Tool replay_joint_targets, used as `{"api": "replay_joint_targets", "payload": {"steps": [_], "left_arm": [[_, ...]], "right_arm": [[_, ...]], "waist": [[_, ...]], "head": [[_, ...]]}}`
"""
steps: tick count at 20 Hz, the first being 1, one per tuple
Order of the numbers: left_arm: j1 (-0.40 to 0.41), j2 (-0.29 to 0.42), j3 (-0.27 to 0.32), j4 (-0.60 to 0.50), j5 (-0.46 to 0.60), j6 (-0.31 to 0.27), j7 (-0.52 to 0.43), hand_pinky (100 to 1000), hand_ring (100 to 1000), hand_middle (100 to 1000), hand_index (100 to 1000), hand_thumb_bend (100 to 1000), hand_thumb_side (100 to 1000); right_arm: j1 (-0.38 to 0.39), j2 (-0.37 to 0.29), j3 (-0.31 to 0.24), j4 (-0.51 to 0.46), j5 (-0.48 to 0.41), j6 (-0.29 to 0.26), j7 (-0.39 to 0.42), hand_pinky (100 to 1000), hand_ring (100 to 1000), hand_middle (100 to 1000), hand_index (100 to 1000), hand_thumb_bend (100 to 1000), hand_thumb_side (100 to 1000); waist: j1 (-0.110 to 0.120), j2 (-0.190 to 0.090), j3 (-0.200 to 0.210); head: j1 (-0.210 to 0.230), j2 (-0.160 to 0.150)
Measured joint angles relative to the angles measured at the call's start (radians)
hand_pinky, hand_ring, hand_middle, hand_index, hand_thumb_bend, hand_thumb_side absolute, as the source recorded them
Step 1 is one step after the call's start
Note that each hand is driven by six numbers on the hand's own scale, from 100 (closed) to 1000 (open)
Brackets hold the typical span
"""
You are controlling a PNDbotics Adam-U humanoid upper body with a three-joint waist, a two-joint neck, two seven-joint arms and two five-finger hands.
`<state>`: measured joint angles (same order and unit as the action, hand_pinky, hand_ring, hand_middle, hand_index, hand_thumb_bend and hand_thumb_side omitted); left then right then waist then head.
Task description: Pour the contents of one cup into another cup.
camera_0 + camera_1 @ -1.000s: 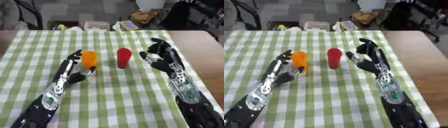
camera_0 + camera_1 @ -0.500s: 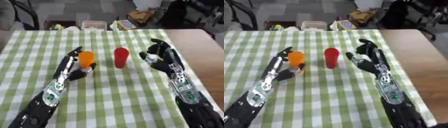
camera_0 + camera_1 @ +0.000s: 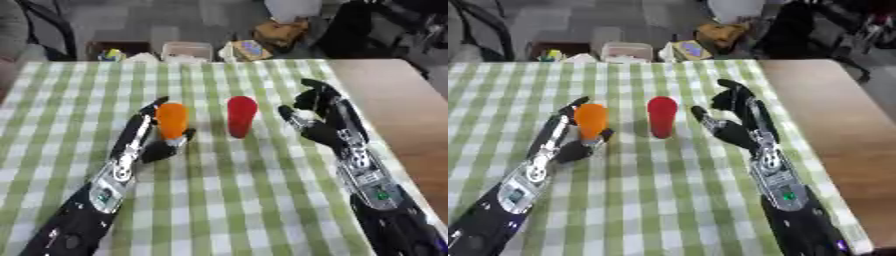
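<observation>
An orange cup (image 3: 171,120) and a red cup (image 3: 241,116) stand side by side on the green checked tablecloth (image 3: 219,200), both upright. My left hand (image 3: 147,141) lies against the orange cup: straight fingers run up its left side and the thumb sits at its lower right. My right hand (image 3: 317,120) is open to the right of the red cup, palm turned toward it, a short gap apart. What the cups hold cannot be seen.
The bare wooden tabletop (image 3: 394,100) shows to the right of the cloth. Beyond the far table edge are boxes and bags on the floor (image 3: 254,42) and a dark chair (image 3: 367,25).
The picture has shifted a little. My left hand has moved further around the orange cup, and both cups keep their places relative to each other.
</observation>
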<state>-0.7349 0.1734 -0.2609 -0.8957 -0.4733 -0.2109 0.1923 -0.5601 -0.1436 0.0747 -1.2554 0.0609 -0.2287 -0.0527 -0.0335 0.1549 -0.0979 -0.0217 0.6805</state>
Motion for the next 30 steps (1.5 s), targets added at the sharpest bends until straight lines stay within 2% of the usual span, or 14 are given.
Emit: {"api": "replay_joint_targets", "payload": {"steps": [6, 10, 12, 17, 18, 20, 24, 30], "left_arm": [[-0.004, -0.009, 0.0, 0.019, 0.006, -0.009, -0.006, 716, 672, 602, 968, 498, 516], [-0.006, -0.012, 0.003, 0.026, 0.018, -0.018, -0.011, 690, 608, 531, 967, 438, 489], [-0.007, -0.014, 0.006, 0.03, 0.022, -0.024, -0.011, 673, 568, 489, 964, 366, 464], [-0.009, -0.018, 0.006, 0.033, 0.04, -0.042, 0.007, 594, 449, 367, 944, 120, 417], [-0.008, -0.019, 0.006, 0.033, 0.048, -0.046, 0.012, 581, 431, 349, 940, 100, 415], [-0.005, -0.021, 0.006, 0.03, 0.061, -0.052, 0.023, 555, 399, 317, 930, 100, 412], [0.011, -0.025, 0.006, 0.006, 0.099, -0.054, 0.052, 548, 395, 312, 924, 100, 413], [0.044, 0.0, -0.007, -0.107, 0.165, -0.044, 0.072, 547, 396, 313, 923, 100, 417]], "right_arm": [[-0.002, 0.001, 0.0, 0.0, 0.0, 0.0, 0.0, 728, 621, 560, 833, 558, 261], [-0.002, 0.002, 0.0, 0.001, 0.0, 0.0, 0.0, 728, 621, 560, 833, 557, 261], [-0.002, 0.003, 0.0, 0.004, 0.0, 0.0, 0.0, 728, 621, 560, 833, 557, 261], [-0.002, 0.008, 0.0, 0.006, 0.0, 0.0, 0.0, 728, 622, 560, 833, 555, 261], [-0.002, 0.008, 0.0, 0.006, 0.0, 0.0, 0.0, 728, 622, 560, 833, 555, 262], [-0.002, 0.008, 0.0, 0.006, 0.0, 0.0, 0.0, 728, 621, 560, 833, 555, 262], [-0.002, 0.008, 0.0, 0.007, 0.0, 0.0, 0.0, 728, 621, 559, 833, 552, 253], [-0.002, 0.009, 0.001, 0.031, 0.009, 0.002, 0.006, 726, 619, 556, 834, 549, 238]], "waist": [[0.0, 0.002, -0.006], [0.0, 0.003, -0.007], [0.0, 0.003, -0.008], [0.001, 0.003, -0.013], [0.001, 0.003, -0.014], [0.001, 0.003, -0.014], [0.002, 0.003, -0.011], [0.008, -0.004, 0.017]], "head": [[0.002, -0.005], [0.002, -0.005], [0.002, -0.005], [0.002, -0.005], [0.002, -0.005], [0.001, -0.005], [0.001, -0.005], [-0.007, -0.004]]}}
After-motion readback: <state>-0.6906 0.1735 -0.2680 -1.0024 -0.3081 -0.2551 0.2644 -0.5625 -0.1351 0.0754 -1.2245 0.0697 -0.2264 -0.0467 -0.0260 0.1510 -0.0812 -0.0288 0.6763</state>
